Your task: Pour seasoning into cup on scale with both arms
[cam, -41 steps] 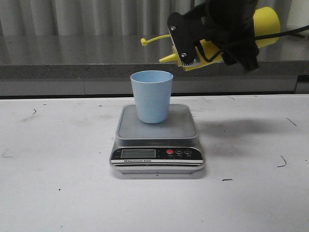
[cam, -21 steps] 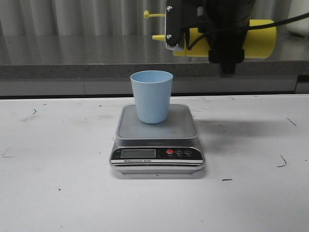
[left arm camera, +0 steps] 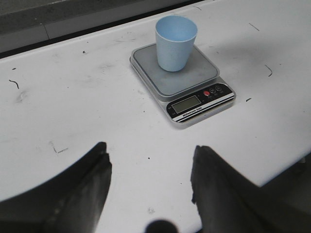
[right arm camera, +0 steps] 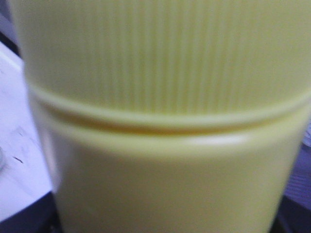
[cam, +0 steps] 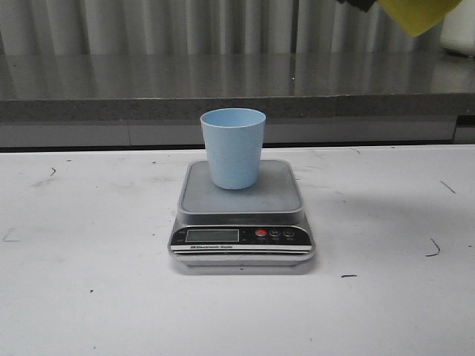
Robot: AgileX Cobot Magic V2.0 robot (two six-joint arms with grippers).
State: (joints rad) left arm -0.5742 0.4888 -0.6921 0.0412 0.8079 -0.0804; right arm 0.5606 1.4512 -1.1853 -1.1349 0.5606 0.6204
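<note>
Left gripper: fingers spread apart, empty, hanging over bare table on the near left, well apart from the scale.

Scale: centre of table, steel platform, display and red button on the near edge.

Cup: upright on the platform, towards its far side. Judged light, thin-walled and easy to tip; the open rim gives a wide target.

Bottle: yellow, at the top right edge of the front view, high above and to the right of the cup. Ribbed upper band, smooth lower body; judged soft and squeezable, best gripped at mid-body.

Right gripper: holding the bottle, which fills its camera.
</note>
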